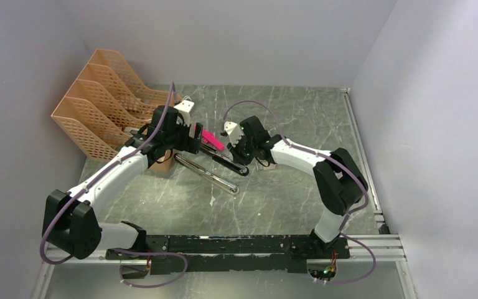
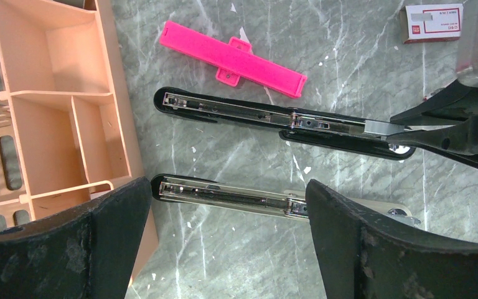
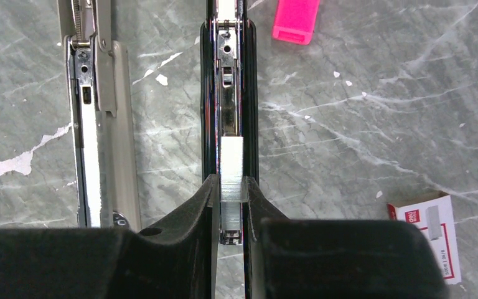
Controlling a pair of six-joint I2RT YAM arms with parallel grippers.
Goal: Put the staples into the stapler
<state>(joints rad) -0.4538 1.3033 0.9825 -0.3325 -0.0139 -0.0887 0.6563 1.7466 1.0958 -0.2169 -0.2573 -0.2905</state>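
Note:
The black stapler (image 2: 236, 113) lies open on the marble table with its silver rail (image 3: 227, 93) facing up. My right gripper (image 3: 231, 187) is shut on a short silvery strip of staples (image 3: 231, 163), which it holds lengthwise over the near end of that rail; the strip also shows as staples (image 2: 381, 128) between the right fingers (image 2: 448, 134). My left gripper (image 2: 228, 205) hangs wide open above the table beside the stapler, with nothing between its fingers. From above, the left gripper (image 1: 190, 137) and right gripper (image 1: 239, 152) face each other across the stapler (image 1: 227, 163).
A second open stapler, a grey one, lies roughly parallel to the black stapler, under my left jaws. A pink plastic piece (image 2: 231, 57) lies beyond the stapler. The white staple box (image 3: 426, 233) with red print sits to the right. Orange desk organizers (image 1: 99, 106) stand at the left.

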